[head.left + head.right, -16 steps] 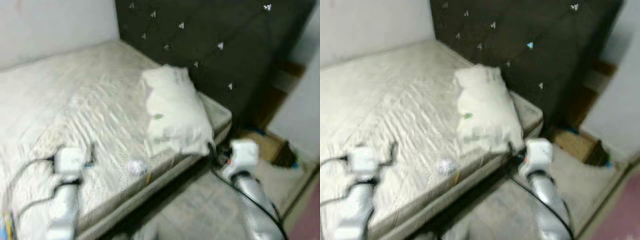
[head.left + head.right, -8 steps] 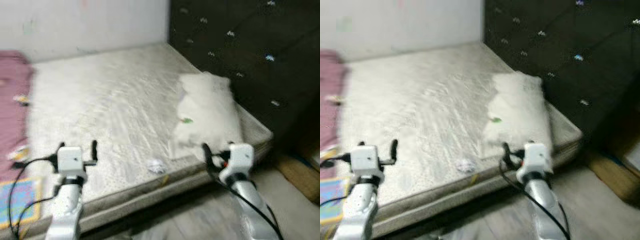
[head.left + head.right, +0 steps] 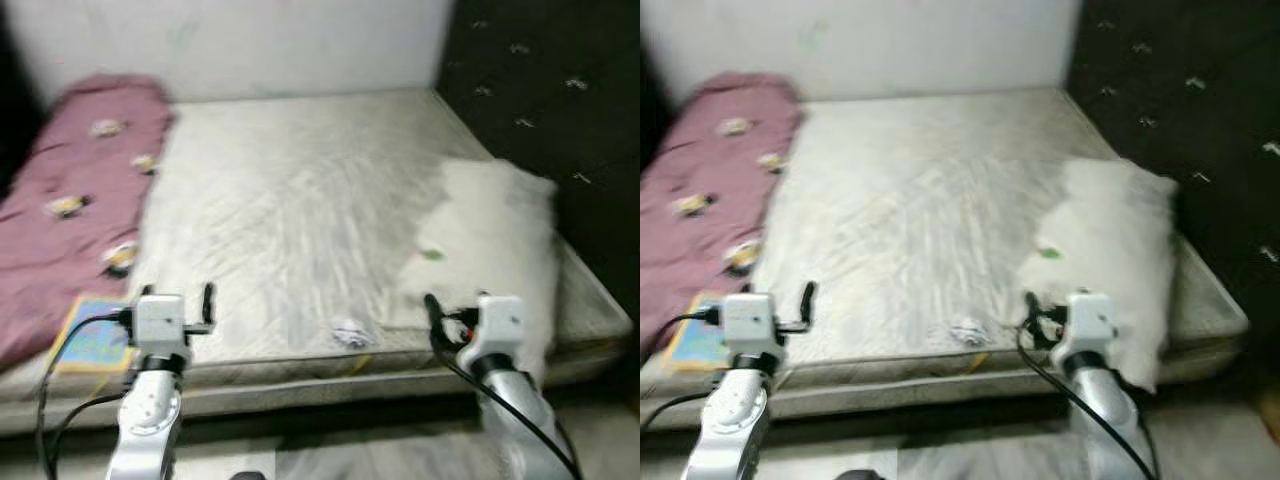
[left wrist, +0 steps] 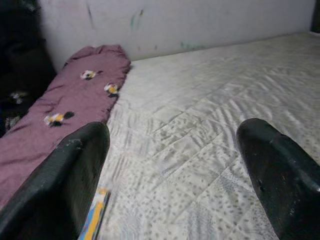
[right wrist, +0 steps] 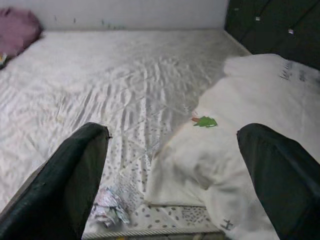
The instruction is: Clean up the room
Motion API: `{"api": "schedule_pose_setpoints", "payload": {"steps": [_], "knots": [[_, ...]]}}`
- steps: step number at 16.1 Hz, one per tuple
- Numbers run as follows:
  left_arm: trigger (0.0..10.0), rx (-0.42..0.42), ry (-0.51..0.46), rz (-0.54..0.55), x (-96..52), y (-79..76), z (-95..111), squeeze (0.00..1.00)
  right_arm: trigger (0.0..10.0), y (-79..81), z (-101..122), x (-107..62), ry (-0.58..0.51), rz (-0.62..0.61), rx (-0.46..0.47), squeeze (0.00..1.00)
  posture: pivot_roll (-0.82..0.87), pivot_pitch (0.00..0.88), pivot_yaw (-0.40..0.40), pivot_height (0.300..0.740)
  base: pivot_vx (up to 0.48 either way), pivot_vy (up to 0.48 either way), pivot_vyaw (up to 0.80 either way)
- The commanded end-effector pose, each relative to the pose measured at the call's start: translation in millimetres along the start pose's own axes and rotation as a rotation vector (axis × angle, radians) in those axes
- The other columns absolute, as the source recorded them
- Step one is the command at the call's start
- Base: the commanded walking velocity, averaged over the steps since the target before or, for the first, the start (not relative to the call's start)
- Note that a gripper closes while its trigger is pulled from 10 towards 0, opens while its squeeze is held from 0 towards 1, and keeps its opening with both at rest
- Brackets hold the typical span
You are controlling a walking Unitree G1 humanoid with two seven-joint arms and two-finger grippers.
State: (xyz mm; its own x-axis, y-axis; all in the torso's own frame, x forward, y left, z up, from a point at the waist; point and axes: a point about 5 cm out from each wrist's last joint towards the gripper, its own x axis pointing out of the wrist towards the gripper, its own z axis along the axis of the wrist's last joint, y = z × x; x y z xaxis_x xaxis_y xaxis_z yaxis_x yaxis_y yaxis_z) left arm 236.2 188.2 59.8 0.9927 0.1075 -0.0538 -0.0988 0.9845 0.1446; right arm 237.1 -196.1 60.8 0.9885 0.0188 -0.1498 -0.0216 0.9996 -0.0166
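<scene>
A bare quilted mattress (image 3: 290, 210) lies before me. Near its front edge sits a small crumpled wrapper (image 3: 350, 333), which the right wrist view shows as the wrapper (image 5: 110, 205) lying low between the fingers. A white pillow (image 3: 495, 240) with a small green mark (image 5: 204, 121) lies at the right of the bed. My left gripper (image 3: 177, 293) hovers open over the front left edge, holding nothing. My right gripper (image 3: 455, 305) is open beside the pillow's near corner, just right of the wrapper.
A pink patterned blanket (image 3: 80, 180) runs along the bed's left side. A colourful flat book (image 3: 90, 345) lies at the front left corner. A dark tufted headboard (image 3: 560, 90) rises on the right, a pale wall (image 3: 250, 40) behind. Floor (image 3: 380, 460) shows below the bed.
The whole view has swung left, from the headboard corner to the full bed, bringing the pink blanket and the book into sight. Both grippers stay open and empty.
</scene>
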Motion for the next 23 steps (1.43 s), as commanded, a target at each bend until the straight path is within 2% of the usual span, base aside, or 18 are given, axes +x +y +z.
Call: {"api": "schedule_pose_setpoints", "payload": {"steps": [1,6,14,19,20,23], "knots": [[10.0,0.015,0.001,0.020,0.2,9.0,1.2,0.00,10.0,8.2,6.9,4.2,-0.026,0.025,0.013,0.00,-0.07,0.000,-0.028,0.740,0.000,0.000,0.80],[10.0,-0.015,-0.001,-0.027,0.4,6.0,2.4,0.00,10.0,7.0,8.3,4.5,-0.032,0.014,0.039,0.00,-0.07,0.000,-0.026,0.740,0.000,0.000,0.33],[10.0,-0.002,-0.005,-0.040,0.9,7.1,3.3,0.00,10.0,6.8,9.6,6.3,-0.034,0.006,0.036,0.00,-0.07,0.000,-0.024,0.740,0.298,0.000,0.00],[10.0,0.003,-0.019,-0.023,4.0,6.7,6.3,0.00,10.0,8.6,18.9,10.5,-0.082,0.011,0.002,0.00,-0.06,0.000,-0.024,0.740,0.245,0.000,0.00],[10.0,0.008,-0.013,0.000,4.8,6.0,6.7,0.00,10.0,6.8,20.5,11.1,-0.086,-0.002,-0.030,0.00,-0.06,0.000,-0.023,0.740,0.000,0.000,0.00],[10.0,-0.002,0.040,0.005,3.5,2.9,5.5,0.00,10.0,6.3,21.3,14.0,-0.075,-0.010,-0.022,0.00,-0.05,0.000,-0.017,0.740,0.000,0.000,0.00]]}}
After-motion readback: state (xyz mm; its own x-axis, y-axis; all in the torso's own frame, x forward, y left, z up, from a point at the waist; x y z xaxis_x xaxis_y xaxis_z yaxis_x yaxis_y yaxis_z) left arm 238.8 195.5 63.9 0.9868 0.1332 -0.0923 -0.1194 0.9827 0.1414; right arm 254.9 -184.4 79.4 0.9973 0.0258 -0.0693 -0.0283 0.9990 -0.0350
